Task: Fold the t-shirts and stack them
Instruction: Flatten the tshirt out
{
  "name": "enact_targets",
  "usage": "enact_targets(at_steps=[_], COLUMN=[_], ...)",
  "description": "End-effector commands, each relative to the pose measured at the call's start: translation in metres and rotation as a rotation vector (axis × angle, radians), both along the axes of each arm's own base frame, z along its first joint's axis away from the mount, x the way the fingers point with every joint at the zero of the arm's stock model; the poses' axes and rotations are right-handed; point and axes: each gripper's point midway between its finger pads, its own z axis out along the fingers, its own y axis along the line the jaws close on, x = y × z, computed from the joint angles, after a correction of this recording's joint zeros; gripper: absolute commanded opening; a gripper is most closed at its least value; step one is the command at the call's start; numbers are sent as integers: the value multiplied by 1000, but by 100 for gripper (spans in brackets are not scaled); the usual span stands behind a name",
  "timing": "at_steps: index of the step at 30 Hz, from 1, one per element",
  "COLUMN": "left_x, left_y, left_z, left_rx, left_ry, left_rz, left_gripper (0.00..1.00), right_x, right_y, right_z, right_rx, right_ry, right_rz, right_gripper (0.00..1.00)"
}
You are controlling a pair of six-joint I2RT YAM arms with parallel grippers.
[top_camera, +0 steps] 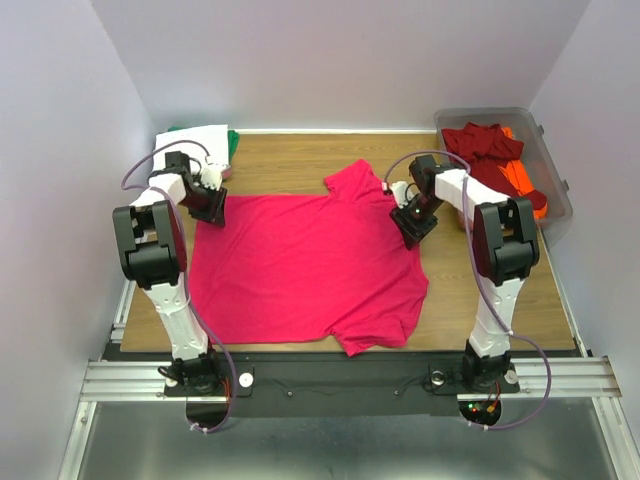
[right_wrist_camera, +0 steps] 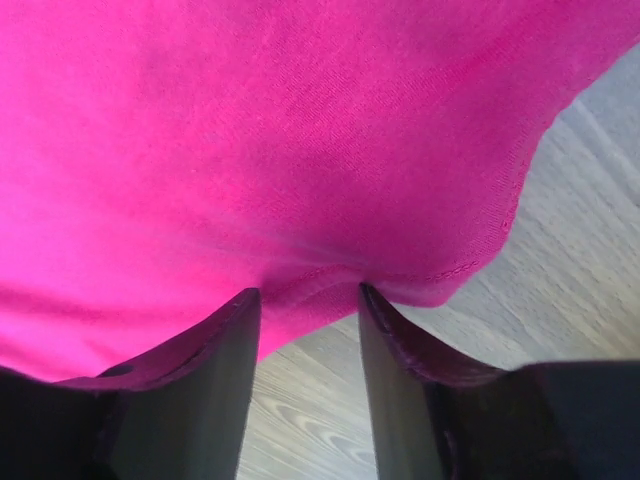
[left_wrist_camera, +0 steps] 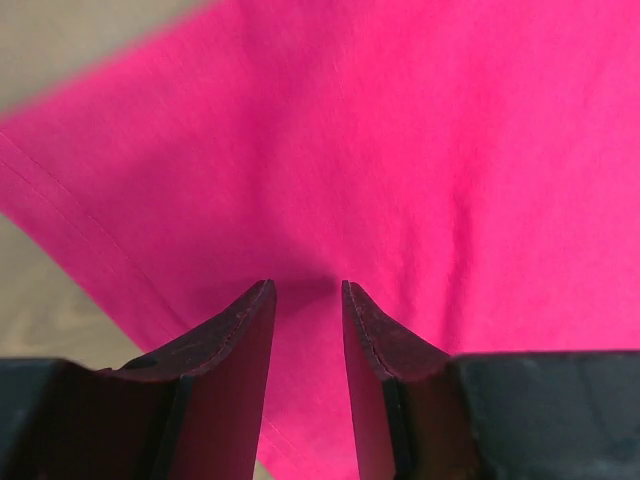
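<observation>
Left wrist view: the left gripper (left_wrist_camera: 307, 285) has its fingers apart with a clear gap between them. The tips are down over the pink shirt (left_wrist_camera: 420, 160), just inside its stitched edge, and nothing is clamped. The right gripper (right_wrist_camera: 307, 290) stands apart too, a little wider. Its tips meet the shirt's seamed edge, which bulges slightly into the gap, and bare table (right_wrist_camera: 590, 250) shows between the fingers, so it holds nothing either.

From the top camera, the arm bases sit at 6 o'clock and the shirt fills the middle of the table, spread flat and smooth. One sleeve points to 5 o'clock and the other to 12 o'clock. The left gripper is at the cloth's 10 o'clock corner and the right at its 2 o'clock edge (just below the far sleeve). Each arm's dark upper link hangs off to the side of the shirt, clear of it.

Farther back, at 11 o'clock, a white tee (top_camera: 195, 140) lies folded on a green tee (top_camera: 233, 143). At 1 o'clock the bin (top_camera: 487, 113) holds crumpled dark red tees (top_camera: 480, 140) and an orange tee (top_camera: 525, 180).
</observation>
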Motion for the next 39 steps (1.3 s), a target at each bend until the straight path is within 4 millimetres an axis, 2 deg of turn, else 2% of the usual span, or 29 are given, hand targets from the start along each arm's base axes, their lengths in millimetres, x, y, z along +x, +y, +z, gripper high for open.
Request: enact_targets(at_steps=[1,3,5,6,7,8,9,10,11,12,13,14,17,20,23,26,29,33,34,39], left_x=[-5,8,15,29,34,43,48,52,60,63,67,72,78,80,75,73,67,66,67,76], left_y=[4,6,11,13,14,17,20,21,26,27,32,33,38,42,41,40,37,37,38,43], left_z=[15,35,49,68,71,84,89,85,92,92,88,92,87,73,56,49,39,31,31,33], left_rx=[-43,-70,-116,-123,-136,-134,-129,-126,-108,-102,-90,-87,-72,-58,-67,-71,-83,-85,-84,-70], left_ry=[7,-37,-53,-102,-103,-133,-145,-137,-160,-164,-158,-169,-166,-142,-111,-109,-88,-76,-78,-89], left_rz=[28,29,38,33,33,37,46,54,62,70,84,88,106,122,126,134,140,163,168,195], left_gripper=[44,44,47,48,51,51,53,54,54,55,56,56,58,59,59,59,57,56,56,55], right_x=[26,45,60,78,87,100,120,133,145,164,170,176,177,163,154,149,148,163,167,196], right_y=[12,28,36,42,44,45,47,46,47,47,48,49,46,38,33,28,18,6,6,4], right_z=[40,73,87,107,111,102,116,116,98,109,104,101,80,58,43,35,17,-13,-17,-20], right_rx=[104,196,241,269,274,278,285,282,275,273,277,279,262,217,201,176,114,40,31,26], right_ry=[-116,-193,-229,-290,-306,-300,-352,-369,-345,-394,-386,-386,-350,-296,-264,-256,-254,-259,-265,-325], right_rz=[20,34,29,28,22,-6,-22,-53,-107,-129,-159,-173,-186,-196,-200,-198,-208,-232,-232,-238], right_gripper=[52,54,55,55,54,54,54,54,54,54,54,54,55,56,56,53,50,39,34,22])
